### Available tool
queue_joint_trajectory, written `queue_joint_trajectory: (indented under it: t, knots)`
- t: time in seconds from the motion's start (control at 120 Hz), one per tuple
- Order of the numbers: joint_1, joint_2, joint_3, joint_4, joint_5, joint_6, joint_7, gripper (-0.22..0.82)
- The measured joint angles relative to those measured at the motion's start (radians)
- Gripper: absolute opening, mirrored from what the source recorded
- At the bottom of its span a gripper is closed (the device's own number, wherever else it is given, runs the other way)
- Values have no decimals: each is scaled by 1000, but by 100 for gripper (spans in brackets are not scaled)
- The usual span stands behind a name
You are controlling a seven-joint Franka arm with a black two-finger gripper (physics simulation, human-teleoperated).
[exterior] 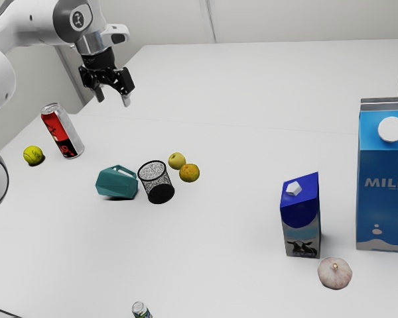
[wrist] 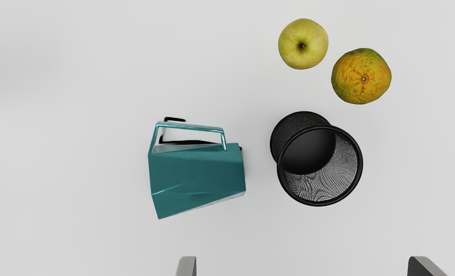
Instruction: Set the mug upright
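Observation:
High above the table in the exterior view is my gripper (exterior: 113,96), open and empty, toward the back from the mug. The teal mug (exterior: 117,183) lies on its side beside a black mesh cup. In the wrist view the mug (wrist: 198,176) shows its faceted side and its angular handle (wrist: 191,127); the handle points away from my gripper (wrist: 302,266), whose two fingertips stand wide apart. Nothing touches the mug except the table.
The mesh cup (exterior: 156,183) stands close to the mug, with an apple (exterior: 176,161) and an orange fruit (exterior: 190,173) behind. A can (exterior: 62,131) and tennis ball (exterior: 33,156) are at the exterior view's left; cartons (exterior: 301,215) and garlic (exterior: 335,273) at its right.

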Motion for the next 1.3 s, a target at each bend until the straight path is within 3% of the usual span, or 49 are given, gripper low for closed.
queue_joint_trajectory:
  t: [0.267, 0.467, 0.675, 0.808, 1.067, 1.3]
  knots:
    - [5, -18, 0, -42, 13, 0, 0, 60]
    - [48, -154, 4, -297, 6, 52, -5, 60]
    - [74, -220, 149, -528, -164, 167, 54, 60]
    - [104, -190, 194, -565, -259, 240, 126, 60]
    - [129, -61, 198, -568, -438, 379, 297, 60]
    - [206, -14, 199, -568, -533, 432, 457, 60]
